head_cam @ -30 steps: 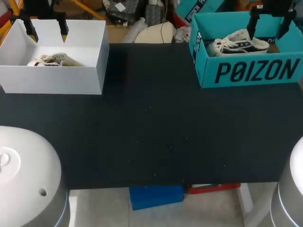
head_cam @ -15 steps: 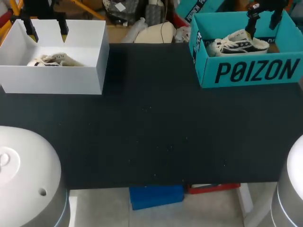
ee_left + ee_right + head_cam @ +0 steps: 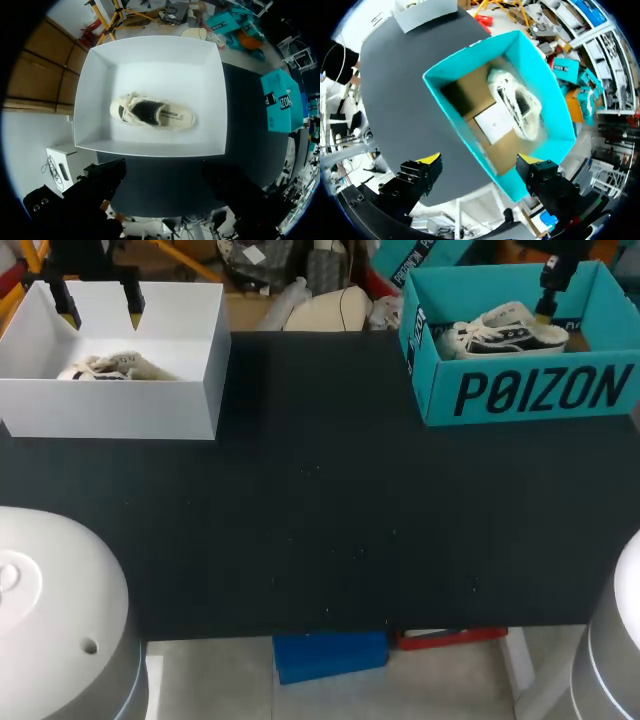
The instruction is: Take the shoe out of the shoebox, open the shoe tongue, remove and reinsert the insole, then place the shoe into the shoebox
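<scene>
The black table (image 3: 330, 500) carries two open boxes, both along its far edge. The white box (image 3: 110, 405) sits at the far left corner. The teal shoebox (image 3: 530, 390) sits at the far right corner, well apart from it.

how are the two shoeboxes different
The white box is plain; the teal box has dark lettering on its front. The white box sits on the robot's left, the teal box on its right. The white box holds a cream shoe, the teal box a white-and-dark sneaker. Both are open-topped, each holding one shoe.
</scene>
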`<action>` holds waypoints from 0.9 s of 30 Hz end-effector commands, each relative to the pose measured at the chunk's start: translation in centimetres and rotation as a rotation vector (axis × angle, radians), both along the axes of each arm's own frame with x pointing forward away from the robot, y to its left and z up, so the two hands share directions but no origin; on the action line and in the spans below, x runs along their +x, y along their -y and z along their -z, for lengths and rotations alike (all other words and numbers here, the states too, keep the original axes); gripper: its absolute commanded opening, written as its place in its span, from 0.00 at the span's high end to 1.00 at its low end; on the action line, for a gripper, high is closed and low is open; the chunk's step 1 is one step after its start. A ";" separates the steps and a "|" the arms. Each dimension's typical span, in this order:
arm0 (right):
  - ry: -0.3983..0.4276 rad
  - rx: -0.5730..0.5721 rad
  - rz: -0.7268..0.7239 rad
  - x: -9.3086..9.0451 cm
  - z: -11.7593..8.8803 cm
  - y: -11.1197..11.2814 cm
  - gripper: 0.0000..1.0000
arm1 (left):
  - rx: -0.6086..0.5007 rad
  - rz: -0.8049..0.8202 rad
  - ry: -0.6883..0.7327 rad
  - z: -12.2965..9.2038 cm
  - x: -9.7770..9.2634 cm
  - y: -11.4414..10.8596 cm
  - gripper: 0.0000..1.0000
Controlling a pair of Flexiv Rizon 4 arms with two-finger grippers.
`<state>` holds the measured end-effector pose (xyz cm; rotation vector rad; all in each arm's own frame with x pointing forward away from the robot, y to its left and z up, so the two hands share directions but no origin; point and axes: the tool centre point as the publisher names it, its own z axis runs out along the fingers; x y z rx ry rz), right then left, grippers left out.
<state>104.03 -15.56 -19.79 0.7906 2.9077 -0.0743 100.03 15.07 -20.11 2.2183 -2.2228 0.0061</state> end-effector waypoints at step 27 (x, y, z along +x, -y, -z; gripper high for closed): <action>-0.189 0.081 -0.845 14.4 13.6 2.3 0.51 | 0.001 0.000 -0.001 -0.1 0.0 0.0 0.00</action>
